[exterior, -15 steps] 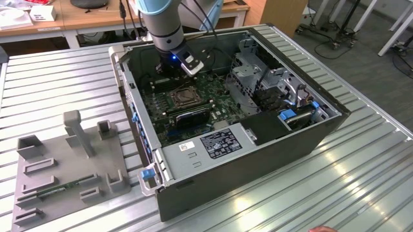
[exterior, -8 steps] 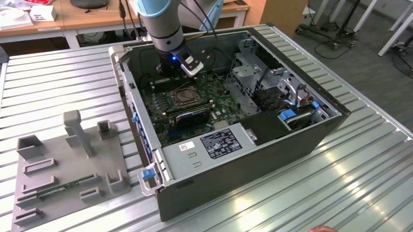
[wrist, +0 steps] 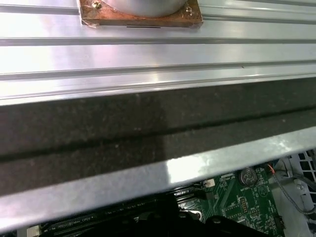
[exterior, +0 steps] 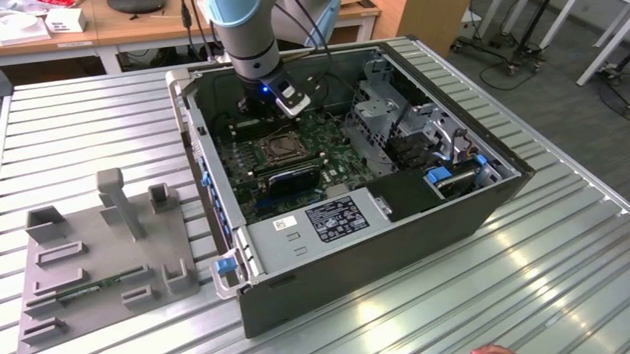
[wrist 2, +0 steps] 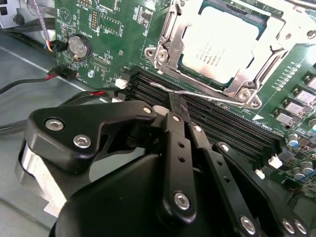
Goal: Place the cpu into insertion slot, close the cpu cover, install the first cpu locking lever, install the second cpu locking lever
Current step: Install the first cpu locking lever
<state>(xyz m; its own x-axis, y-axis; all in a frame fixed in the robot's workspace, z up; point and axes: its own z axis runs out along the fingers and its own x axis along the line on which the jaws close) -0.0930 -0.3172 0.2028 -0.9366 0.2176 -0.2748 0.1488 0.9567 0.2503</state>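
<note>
— Where is the cpu point(wrist 2: 222, 44)?

— Seated in the slot point(wrist 2: 183, 63) on the board point(wrist 2: 106, 29), with the cover point(wrist 2: 165, 47) lying flat around it. Its top carries print too washed out to read.

— And your jaws?

— My 2 jaws are pressed together with nothing between them, tips at the thin lever point(wrist 2: 207, 95), just beside the slot's edge, above the memory slots point(wrist 2: 222, 129).

— Room to move?

— Tight. The case point(exterior: 394, 243) walls ring the board, and a white label point(exterior: 335, 219) sits on the metal box. The ribbed surface point(exterior: 99, 110) lies around the case.
</note>
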